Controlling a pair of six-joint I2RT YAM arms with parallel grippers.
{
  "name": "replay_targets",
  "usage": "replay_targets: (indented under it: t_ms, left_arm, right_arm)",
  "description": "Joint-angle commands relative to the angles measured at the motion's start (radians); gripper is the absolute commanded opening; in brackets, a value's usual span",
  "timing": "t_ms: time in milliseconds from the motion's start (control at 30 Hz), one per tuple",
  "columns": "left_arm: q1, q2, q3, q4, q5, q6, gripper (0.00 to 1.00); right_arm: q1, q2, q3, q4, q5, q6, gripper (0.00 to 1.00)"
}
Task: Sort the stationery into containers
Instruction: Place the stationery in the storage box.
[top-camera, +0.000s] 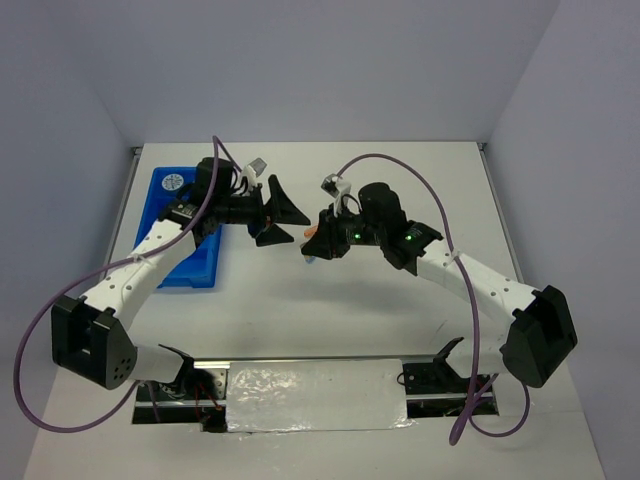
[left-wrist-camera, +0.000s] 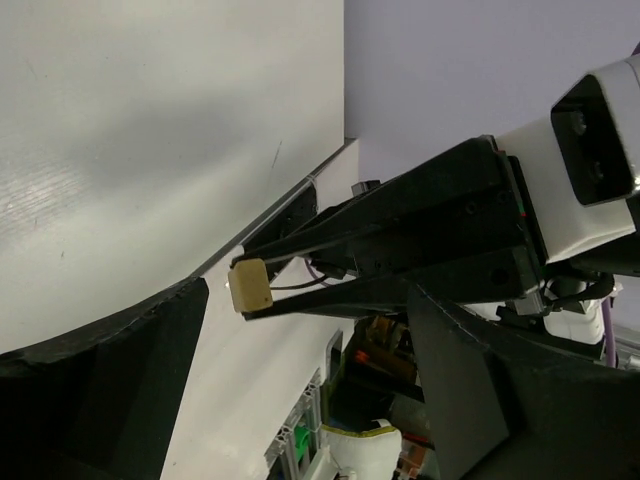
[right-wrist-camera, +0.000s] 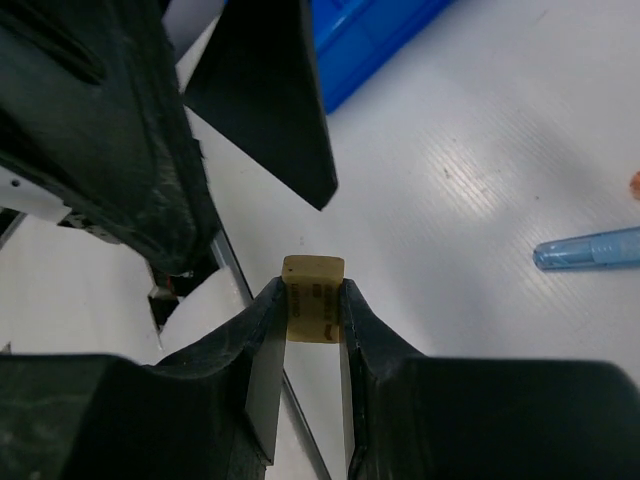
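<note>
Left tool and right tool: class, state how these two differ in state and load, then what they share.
The left tool stands wide open; the right tool is shut. The left tool holds nothing between its fingers; the right tool pinches a small tan block at its tips. Shared: both are black, two-fingered, and point towards each other above the white table.

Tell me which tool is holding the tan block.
The right tool, shut on the tan block between its fingertips; the left tool stands wide open and empty.
</note>
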Motion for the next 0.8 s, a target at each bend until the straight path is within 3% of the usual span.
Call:
replay_targets:
  t_ms: [0,100,300,400,667,767]
  left_arm:
    - [-0.001,-0.029,-0.006,0.077,0.038,-0.061,0.93]
    - [-0.013,-0.024,0.0,0.056,0.046,-0.048,0.9]
    - [-0.016,-0.029,-0.001,0.034,0.058,-0.038,0.73]
    - [-0.016,-0.032,-0.015,0.03,0.069,-0.035,0.57]
    - [-0.025,-0.021,-0.024,-0.018,0.074,0.017,0.46]
    - [-0.036,-0.009,-0.017,-0.045,0.067,0.044,0.36]
  right_arm:
    - [0.005,-0.033,0.033,0.135,-0.068,0.046,0.23]
    - [0.005,-0.041,0.036,0.201,-0.072,0.056,0.24]
    - [0.005,-0.027,0.05,0.226,-0.069,0.066,0.24]
    - [0.004,-0.023,0.06,0.217,-0.057,0.063,0.24]
    - [0.004,0.014,0.116,0.169,-0.022,0.07,0.25]
    - [0.004,0.028,0.146,0.149,0.004,0.069,0.25]
